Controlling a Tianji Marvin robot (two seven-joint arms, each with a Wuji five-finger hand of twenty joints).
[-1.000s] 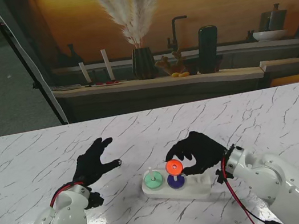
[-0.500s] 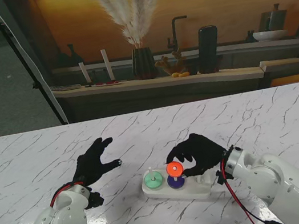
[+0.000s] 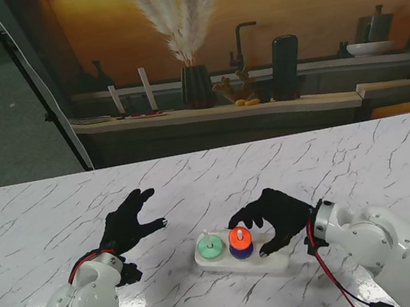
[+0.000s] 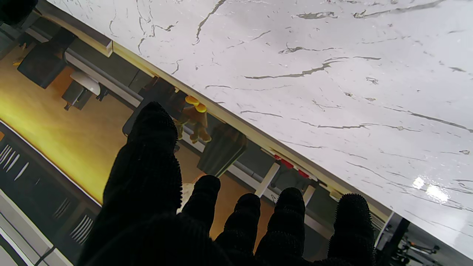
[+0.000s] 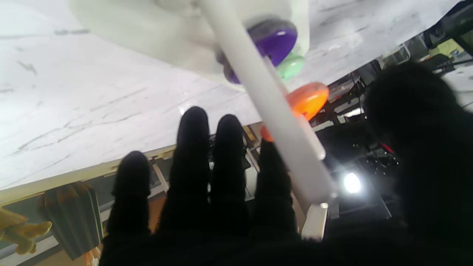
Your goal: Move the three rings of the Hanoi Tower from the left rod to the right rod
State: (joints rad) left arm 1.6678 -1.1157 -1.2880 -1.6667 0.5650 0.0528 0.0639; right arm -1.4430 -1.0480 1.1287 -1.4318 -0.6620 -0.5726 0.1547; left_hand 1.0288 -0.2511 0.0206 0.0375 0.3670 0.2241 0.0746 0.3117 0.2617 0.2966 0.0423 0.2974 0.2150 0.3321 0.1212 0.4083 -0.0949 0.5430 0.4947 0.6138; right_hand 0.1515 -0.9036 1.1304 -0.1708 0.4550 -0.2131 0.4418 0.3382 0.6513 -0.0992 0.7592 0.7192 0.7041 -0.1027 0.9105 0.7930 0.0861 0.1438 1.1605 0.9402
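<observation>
The white tower base [image 3: 208,262] lies on the marble table in front of me. A green ring [image 3: 209,246] sits on the left rod. On the middle rod an orange ring [image 3: 239,236] is still above a purple ring [image 3: 240,251]. My right hand [image 3: 276,220] arches open just right of that rod, fingers spread and off the ring, and it hides the right rod. The right wrist view shows a white rod [image 5: 266,103] close by, with the purple ring [image 5: 275,37], green ring [image 5: 292,66] and orange ring [image 5: 308,98] behind it. My left hand [image 3: 127,227] hovers open to the left of the base.
The marble table [image 3: 364,157] stretches around the base. Beyond its far edge runs a low counter with a dark vase of pampas grass [image 3: 195,83] and a black cylinder [image 3: 286,66]. The table's far edge [image 4: 236,122] crosses the left wrist view.
The orange ring has gone down the middle rod toward the purple ring. My right hand has let go of it and drawn slightly to the right. The left hand has not moved.
</observation>
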